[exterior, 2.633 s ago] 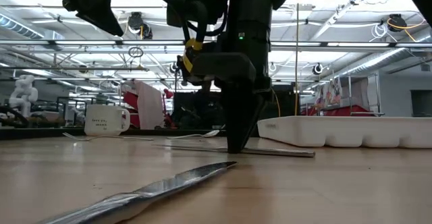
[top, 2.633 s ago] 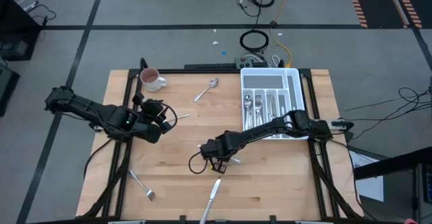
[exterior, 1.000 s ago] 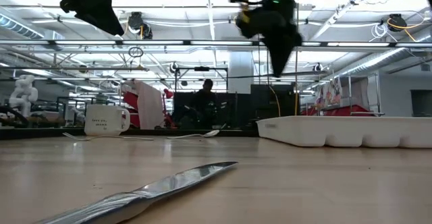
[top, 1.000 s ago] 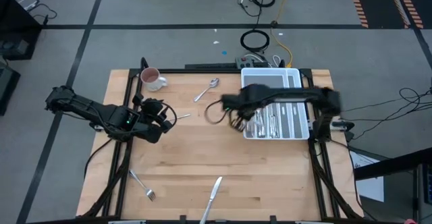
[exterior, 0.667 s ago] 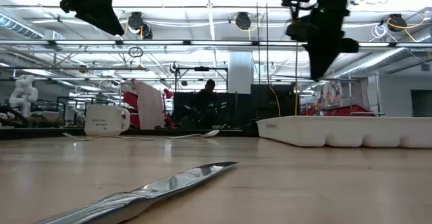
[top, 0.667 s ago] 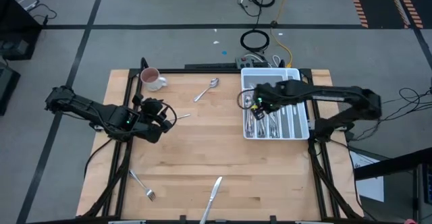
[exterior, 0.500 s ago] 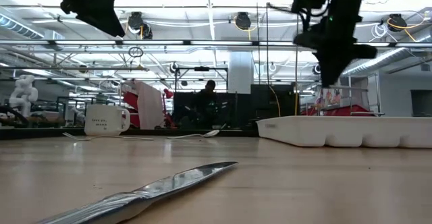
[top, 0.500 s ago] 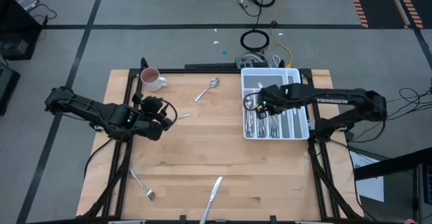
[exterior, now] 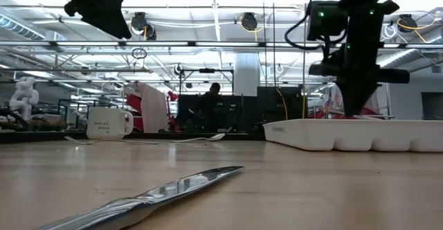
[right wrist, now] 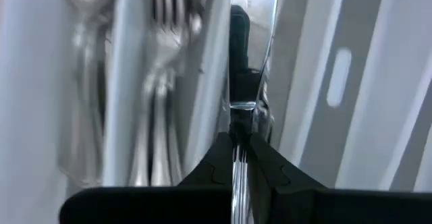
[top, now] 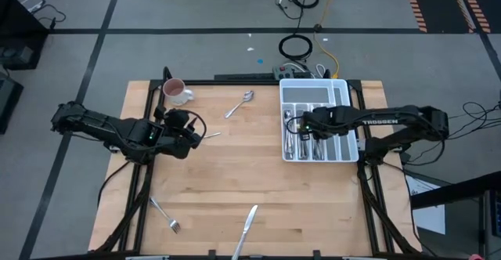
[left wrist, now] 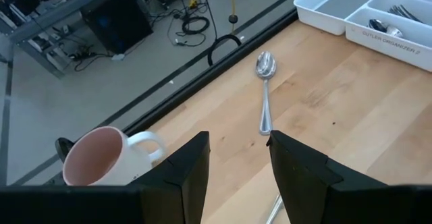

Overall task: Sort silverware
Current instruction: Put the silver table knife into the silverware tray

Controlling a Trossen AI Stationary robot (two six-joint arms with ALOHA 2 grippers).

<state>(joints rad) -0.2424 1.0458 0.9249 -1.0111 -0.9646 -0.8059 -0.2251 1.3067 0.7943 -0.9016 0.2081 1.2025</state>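
Silverware piece (right wrist: 237,140) pinched by the right gripper (right wrist: 237,146) over the tray (top: 344,88): release low, aligned with its slot.

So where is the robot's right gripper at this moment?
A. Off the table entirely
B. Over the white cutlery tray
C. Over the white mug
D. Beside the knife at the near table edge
B: in the high view the right gripper hangs over the white cutlery tray, its fingers pinching a slim piece of silverware above the compartments.

Shiny metal silverware (top: 246,230), matt wooden table (top: 235,174)
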